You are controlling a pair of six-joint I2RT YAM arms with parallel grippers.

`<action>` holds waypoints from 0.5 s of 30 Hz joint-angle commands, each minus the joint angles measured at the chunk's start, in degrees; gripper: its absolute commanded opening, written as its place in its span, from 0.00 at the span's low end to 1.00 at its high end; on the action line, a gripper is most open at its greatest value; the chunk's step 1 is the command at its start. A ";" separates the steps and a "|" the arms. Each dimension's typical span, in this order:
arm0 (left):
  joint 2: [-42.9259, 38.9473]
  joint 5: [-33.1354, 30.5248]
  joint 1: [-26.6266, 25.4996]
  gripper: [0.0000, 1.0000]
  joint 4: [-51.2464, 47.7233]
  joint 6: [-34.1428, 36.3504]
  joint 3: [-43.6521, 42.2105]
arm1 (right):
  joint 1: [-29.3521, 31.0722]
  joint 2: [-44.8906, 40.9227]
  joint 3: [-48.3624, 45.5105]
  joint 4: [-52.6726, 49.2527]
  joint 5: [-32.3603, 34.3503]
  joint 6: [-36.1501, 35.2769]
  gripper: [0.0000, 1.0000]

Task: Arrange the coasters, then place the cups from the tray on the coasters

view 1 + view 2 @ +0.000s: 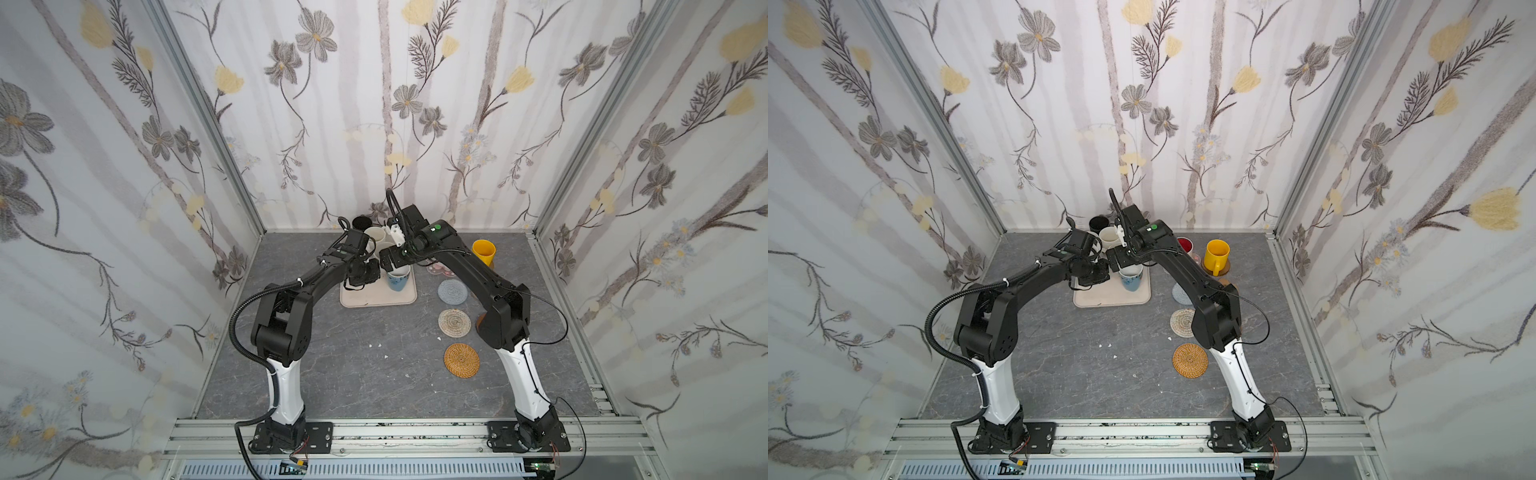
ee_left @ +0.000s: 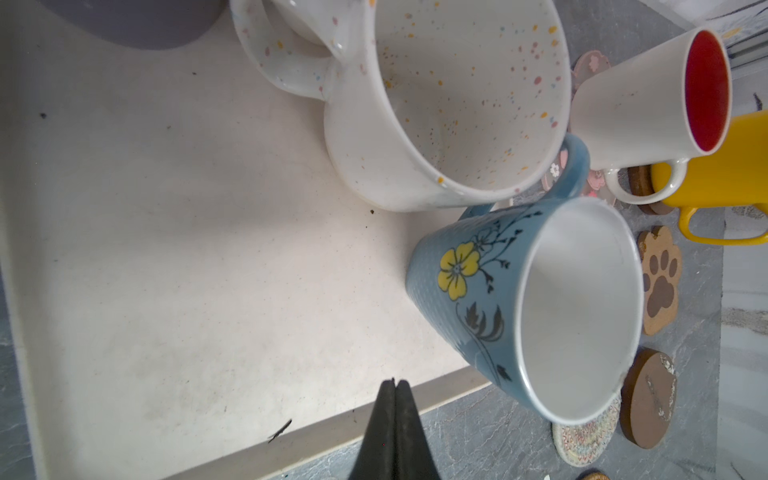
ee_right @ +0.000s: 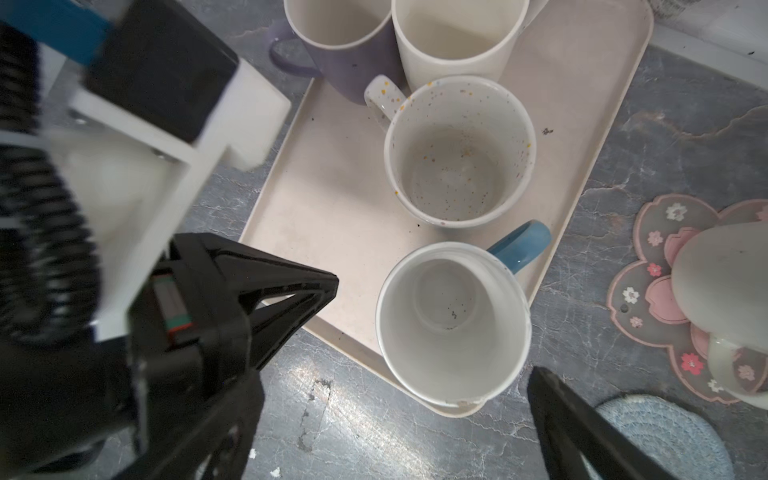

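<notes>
On the beige tray (image 3: 332,208) stand the pale blue patterned cup (image 3: 453,324), the speckled cream cup (image 3: 457,153), the lavender cup (image 3: 332,50) and the plain cream cup (image 3: 453,37). A black cup (image 1: 361,222) stands at the tray's far end. My right gripper (image 3: 397,376) hangs open just above the blue cup's near rim, with nothing held. My left gripper (image 2: 395,380) is shut and empty over the tray's near edge. The white cup with red inside (image 2: 644,104) rests on the pink-flower coaster (image 3: 648,266). The yellow cup (image 1: 483,251) stands on a brown disc.
Right of the tray lie the grey-blue coaster (image 1: 452,291), the beige woven coaster (image 1: 454,322) and the tan rattan coaster (image 1: 461,360) in a row. The paw coaster (image 2: 660,278) and a brown disc (image 2: 648,403) lie beyond them, under my right arm. Walls close in three sides.
</notes>
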 commanded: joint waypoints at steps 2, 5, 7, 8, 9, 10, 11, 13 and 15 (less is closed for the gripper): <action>-0.41 -1.50 -0.10 0.05 0.66 -0.47 0.40 | -2.31 -2.99 -2.49 5.38 -1.79 1.51 0.96; -1.49 -2.85 -0.34 0.16 0.66 -0.47 -0.29 | -5.75 -2.39 -3.29 8.30 -0.65 3.12 0.70; -2.41 -3.81 -0.52 0.27 0.75 -0.45 -1.07 | -8.01 -0.86 -3.22 9.69 -0.82 4.34 0.57; -2.90 -4.25 -0.61 0.31 0.75 -0.39 -1.51 | -8.93 -0.18 -3.23 10.38 -1.34 4.81 0.54; -3.44 -4.74 -0.69 0.35 0.84 -0.38 -2.00 | -9.67 0.60 -3.23 11.12 -1.78 5.28 0.51; -4.03 -5.23 -0.78 0.39 0.99 -0.25 -2.61 | -10.15 1.34 -3.27 11.96 -2.22 5.56 0.50; -4.56 -5.70 -0.91 0.42 1.14 -0.19 -3.13 | -10.47 1.99 -3.22 12.77 -2.90 5.66 0.49; -5.90 -6.34 -1.35 0.55 1.77 0.34 -4.41 | -10.50 3.09 -3.11 14.37 -3.61 5.99 0.49; -7.02 -6.90 -1.55 0.66 2.24 0.43 -5.47 | -10.53 4.08 -2.70 15.11 -3.58 6.10 0.55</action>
